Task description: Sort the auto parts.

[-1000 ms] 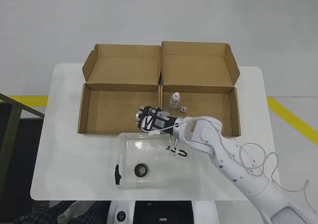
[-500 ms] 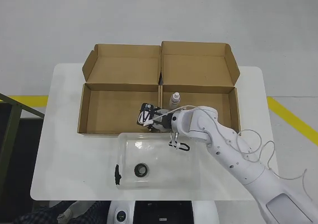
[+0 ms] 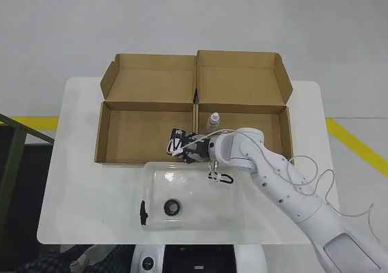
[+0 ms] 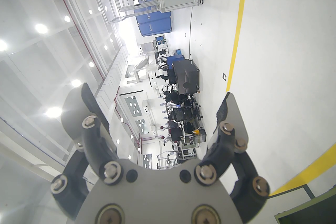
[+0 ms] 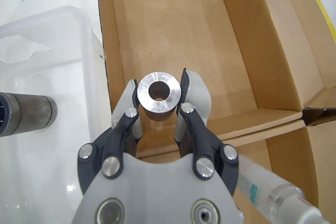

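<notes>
White table (image 3: pixel 78 205); yellow floor line (image 3: pixel 358 143) beside it.

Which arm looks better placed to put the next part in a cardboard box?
Right. The right gripper holds a metal sleeve over the cardboard box; the left gripper is open, empty and aimed at the room.

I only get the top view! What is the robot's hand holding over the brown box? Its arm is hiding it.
Observer: The right gripper is shut on a short silver metal cylinder with a hole through its middle, above the floor of the brown cardboard box.
Operator: How is it pinched?
Observer: The fingers press its curved sides, and the end with the hole faces the wrist camera.
Operator: What about the other hand?
Observer: The left gripper is open and holds nothing. It points out at the room, not at the table.
</notes>
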`<action>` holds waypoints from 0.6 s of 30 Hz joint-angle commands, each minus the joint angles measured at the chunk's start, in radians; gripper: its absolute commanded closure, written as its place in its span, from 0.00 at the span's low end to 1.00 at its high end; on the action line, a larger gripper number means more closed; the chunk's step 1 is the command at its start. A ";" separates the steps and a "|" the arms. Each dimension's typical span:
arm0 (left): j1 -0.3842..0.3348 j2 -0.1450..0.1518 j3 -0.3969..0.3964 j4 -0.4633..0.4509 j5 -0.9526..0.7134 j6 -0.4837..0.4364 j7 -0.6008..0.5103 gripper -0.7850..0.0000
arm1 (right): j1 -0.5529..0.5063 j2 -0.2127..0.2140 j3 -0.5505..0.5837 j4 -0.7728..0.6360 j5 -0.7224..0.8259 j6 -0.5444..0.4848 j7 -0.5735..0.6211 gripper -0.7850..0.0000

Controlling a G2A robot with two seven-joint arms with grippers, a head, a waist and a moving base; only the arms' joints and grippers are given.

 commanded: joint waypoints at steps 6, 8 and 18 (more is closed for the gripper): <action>0.000 0.000 0.000 0.000 0.000 0.000 0.000 0.00 | -0.001 -0.005 -0.013 0.002 -0.009 -0.009 0.015 0.73; 0.000 0.000 0.000 0.000 0.000 0.000 0.000 0.00 | 0.001 -0.007 -0.016 0.004 -0.011 -0.010 0.017 0.71; 0.000 0.000 0.000 0.000 0.000 0.000 0.000 0.00 | 0.020 -0.018 -0.026 0.016 -0.014 -0.012 0.027 0.64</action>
